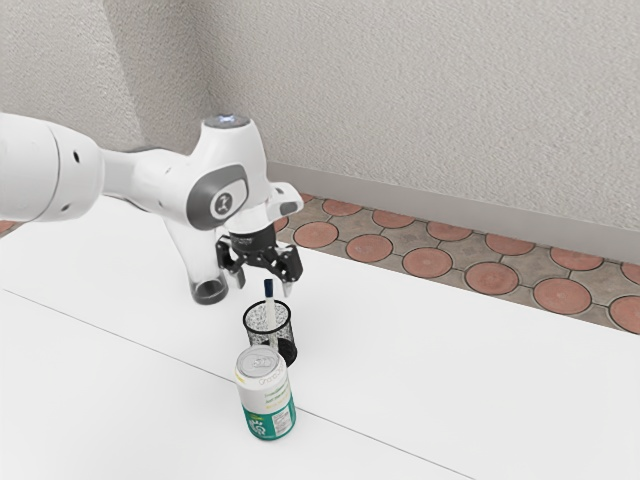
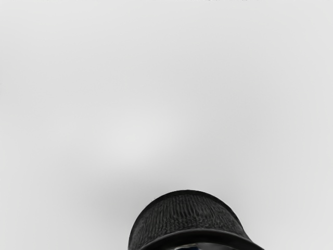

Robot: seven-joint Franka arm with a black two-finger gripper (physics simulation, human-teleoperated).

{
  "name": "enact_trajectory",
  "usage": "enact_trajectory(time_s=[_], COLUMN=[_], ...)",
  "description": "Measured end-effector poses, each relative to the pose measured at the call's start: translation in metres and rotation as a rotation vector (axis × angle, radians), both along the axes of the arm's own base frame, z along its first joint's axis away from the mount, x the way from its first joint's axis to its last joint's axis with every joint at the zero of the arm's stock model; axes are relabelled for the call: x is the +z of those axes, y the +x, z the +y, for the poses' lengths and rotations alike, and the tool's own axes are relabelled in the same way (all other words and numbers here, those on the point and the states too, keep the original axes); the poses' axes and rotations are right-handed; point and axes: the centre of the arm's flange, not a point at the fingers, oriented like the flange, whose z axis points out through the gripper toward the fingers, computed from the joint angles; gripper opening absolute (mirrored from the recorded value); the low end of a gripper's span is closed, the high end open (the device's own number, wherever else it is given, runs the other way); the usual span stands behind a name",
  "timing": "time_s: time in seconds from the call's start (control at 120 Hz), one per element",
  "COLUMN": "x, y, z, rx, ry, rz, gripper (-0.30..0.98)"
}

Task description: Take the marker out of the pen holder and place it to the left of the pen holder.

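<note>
At the exterior view's left, the fingers point(image 1: 288, 287) stood well apart with nothing in hold, above the mesh pen holder point(image 1: 284, 336). A soda can point(image 1: 265, 395) stood beside the holder on the tabletop point(image 1: 400, 370). The marker point(image 1: 269, 288) stood nearly upright in the holder, dark cap up, its top seemingly between the fingers. It was probably light, stiff and smooth, apt to swivel in a loose pinch; the barrel just below the cap looked the soundest hold, squeezed squarely, then raised straight past the rim
</note>
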Motion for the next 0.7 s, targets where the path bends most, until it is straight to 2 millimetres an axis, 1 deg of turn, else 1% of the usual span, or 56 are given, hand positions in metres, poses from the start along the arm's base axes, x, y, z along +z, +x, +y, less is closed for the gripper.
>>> enact_trajectory(time_s=[0.242,0.483,0.583,0.617,0.7], x=[-0.002,-0.011,-0.012,-0.012,-0.01], y=[0.009,0.006,0.005,0.005,0.006], z=[0.006,0.006,0.006,0.006,0.007], rx=[0.014,0.021,0.023,0.022,0.012], ry=[0.0,-0.005,-0.005,-0.004,0.008], rz=[-0.014,-0.003,-0.003,-0.003,-0.009], gripper=[0.69,0.69,0.68,0.65,0.46])
